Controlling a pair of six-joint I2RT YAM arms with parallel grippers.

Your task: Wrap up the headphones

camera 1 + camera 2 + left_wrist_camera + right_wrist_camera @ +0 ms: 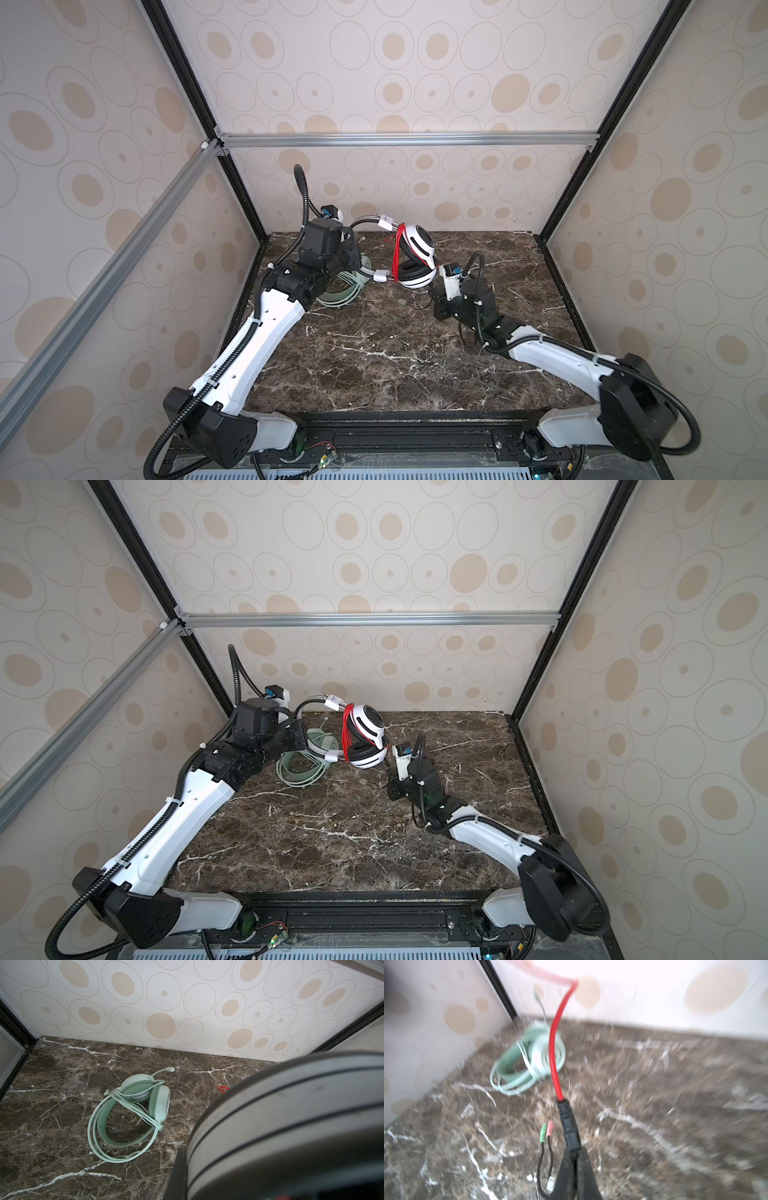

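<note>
light: bright, even | top views: sharp, edges bowed | right wrist: smeared, wall [643, 1001] glaring | left wrist: close headband [291, 1126] unfocused

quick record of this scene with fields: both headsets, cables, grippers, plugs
mint-green headset: lying on the marble table, pale cable wound round it, untouched
white-and-black headset: held up on edge by its grey headband
red cable: several turns wound beside the ear cups, free end running to the right gripper
left gripper: shut on the grey headband
right gripper: shut on the red cable's black end piece
plugs: green and pink, loose on thin dark leads
</note>
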